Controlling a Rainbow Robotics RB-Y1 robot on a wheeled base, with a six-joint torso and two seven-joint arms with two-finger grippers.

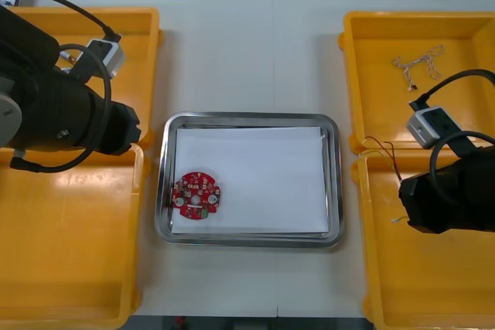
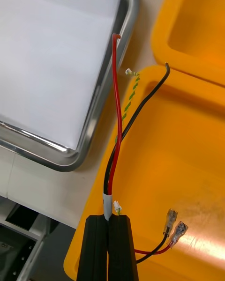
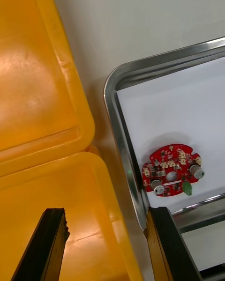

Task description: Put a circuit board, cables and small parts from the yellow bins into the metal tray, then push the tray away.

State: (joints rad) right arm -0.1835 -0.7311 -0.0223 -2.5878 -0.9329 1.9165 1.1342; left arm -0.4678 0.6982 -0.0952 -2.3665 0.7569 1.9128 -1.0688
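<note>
A round red circuit board (image 1: 196,196) lies in the near left corner of the metal tray (image 1: 331,183), which is white inside. My right gripper (image 2: 110,227) is shut on a red and black cable (image 2: 117,122) and holds it above the near right yellow bin (image 2: 187,159), beside the tray's rim (image 2: 101,103). The cable's loose ends rise past the fingers, and two metal terminals (image 2: 173,227) hang beside them. My left gripper (image 3: 108,248) stands open with nothing in it, over the corner of the near left bin (image 3: 84,206). The circuit board (image 3: 171,170) lies just beyond its fingers.
Two yellow bins flank the tray on each side. The far right bin (image 1: 371,98) holds a pale twisted cable (image 1: 418,63). The left arm (image 1: 69,113) hangs over the gap between the left bins, and the right arm (image 1: 448,191) over the near right bin (image 1: 402,284).
</note>
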